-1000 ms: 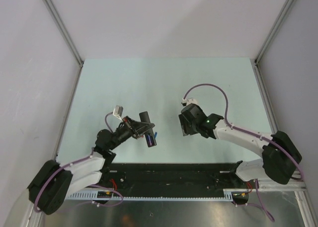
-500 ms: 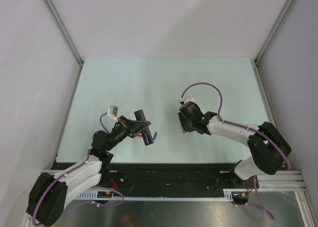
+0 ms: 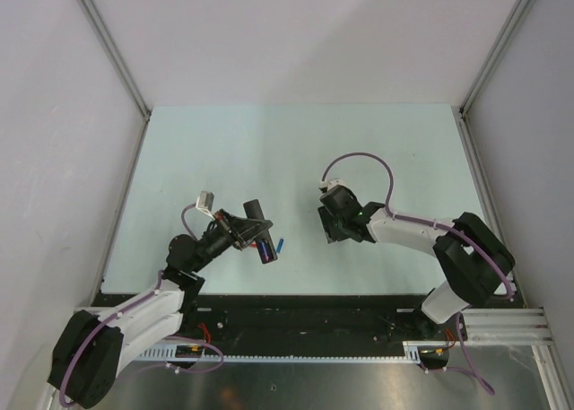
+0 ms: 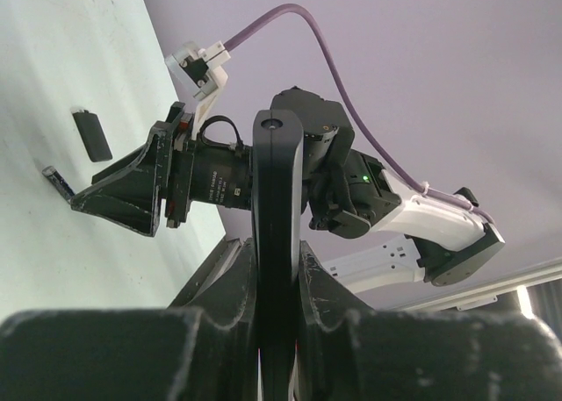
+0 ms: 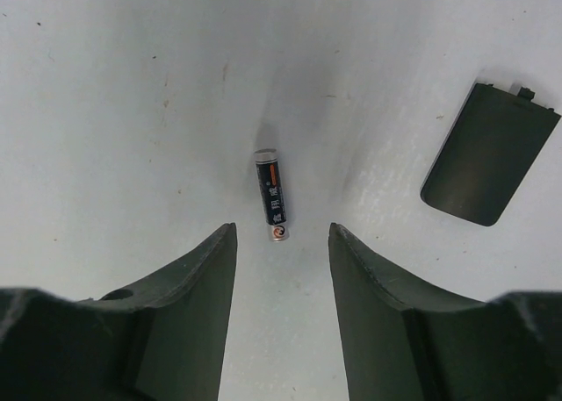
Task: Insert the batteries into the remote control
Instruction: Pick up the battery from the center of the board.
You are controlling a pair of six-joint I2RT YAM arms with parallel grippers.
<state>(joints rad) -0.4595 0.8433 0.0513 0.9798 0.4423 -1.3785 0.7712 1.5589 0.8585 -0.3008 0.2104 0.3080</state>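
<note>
Looking down on a pale green desk [image 3: 269, 150]. Clamping the left end effector [image 3: 255, 233] firmly on the remote control [image 4: 277, 173], pinching the slim black bar by its two flat faces. Holding it raised off the desk and tilted, edge-on to the left wrist camera.

Hanging the right end effector [image 5: 282, 232] low over the desk, to the right of the remote control and well apart from it. Keeping its jaws parted, gripping nothing.

Showing, in the right wrist view, one battery [image 5: 273, 196] lying flat on the desk just ahead of those parted fingers. Black, with an orange band and silvery ends. Pointing roughly along the gap, its near end reaching the mouth of the gap and touching neither finger.

Showing a flat dark battery cover [image 5: 489, 153] to the right of that battery, apart from it, lying at a slant on the desk.

Showing, in the top view, a second battery [image 3: 280, 245], slim and blue, just beside the lower end of the remote control. Not possible to tell whether touching it.
</note>
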